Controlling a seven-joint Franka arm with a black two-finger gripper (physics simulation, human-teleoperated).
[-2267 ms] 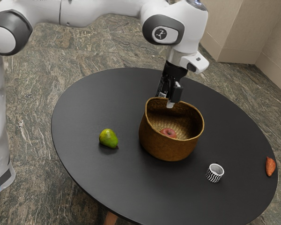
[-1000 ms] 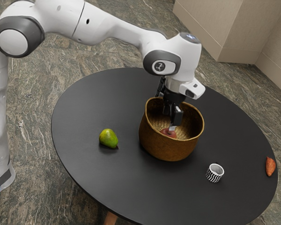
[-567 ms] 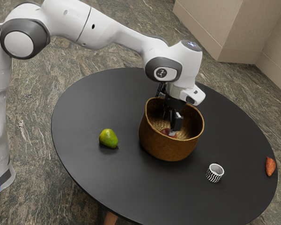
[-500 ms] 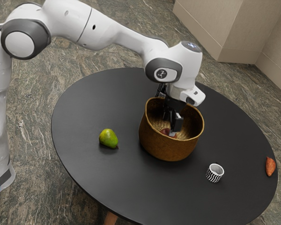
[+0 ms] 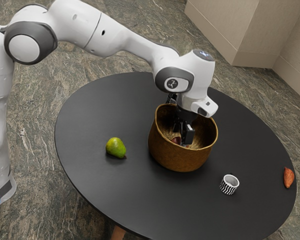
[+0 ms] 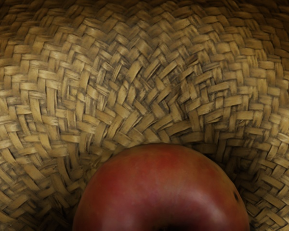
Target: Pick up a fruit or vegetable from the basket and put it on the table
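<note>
Inside the woven basket (image 5: 177, 159), my gripper (image 5: 182, 137) is lowered below the rim, its fingers apart on either side of the apple's upper part. The red apple (image 5: 176, 141) rests on the basket's bottom and is partly hidden behind the nearer finger. In the wrist view the apple (image 6: 161, 190) sits directly under my hand, with the dark hollow of its top at the picture's edge and the woven basket floor (image 6: 130, 101) around it. Whether either finger touches the apple is hidden.
On the black round table (image 5: 105, 190) a green pear (image 5: 116, 148) lies toward the exterior view's left of the basket. A zebra-striped cup (image 5: 229, 184) stands toward its right, and an orange-red vegetable (image 5: 288, 177) lies near the table's far right edge.
From above the rim, my gripper has moved down into the basket and around the apple, which it now covers more. The apple and the other things have stayed in place.
</note>
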